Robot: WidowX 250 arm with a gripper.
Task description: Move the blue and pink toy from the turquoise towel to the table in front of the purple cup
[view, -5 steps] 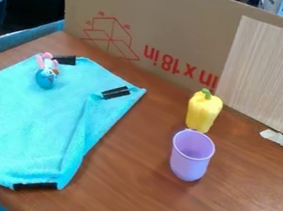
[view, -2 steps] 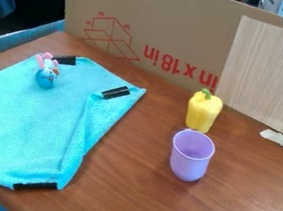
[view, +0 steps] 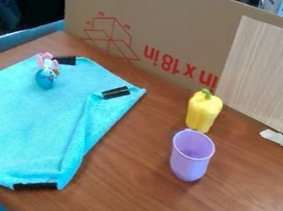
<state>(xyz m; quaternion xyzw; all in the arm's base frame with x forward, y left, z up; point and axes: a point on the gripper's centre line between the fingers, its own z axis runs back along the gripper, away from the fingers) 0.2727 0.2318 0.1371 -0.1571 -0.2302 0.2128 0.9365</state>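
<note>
Apparently, end effector (view: 4, 4) (black) beyond toy (view: 45, 78).

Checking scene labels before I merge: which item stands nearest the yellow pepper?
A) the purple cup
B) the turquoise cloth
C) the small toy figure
A: the purple cup stands on the wooden table just on the camera's side of the yellow pepper, while the toy figure is farther off on the turquoise cloth, across bare wood.

Yellow pepper (view: 204, 112), purple cup (view: 190, 161), turquoise cloth (view: 27, 120)
</note>
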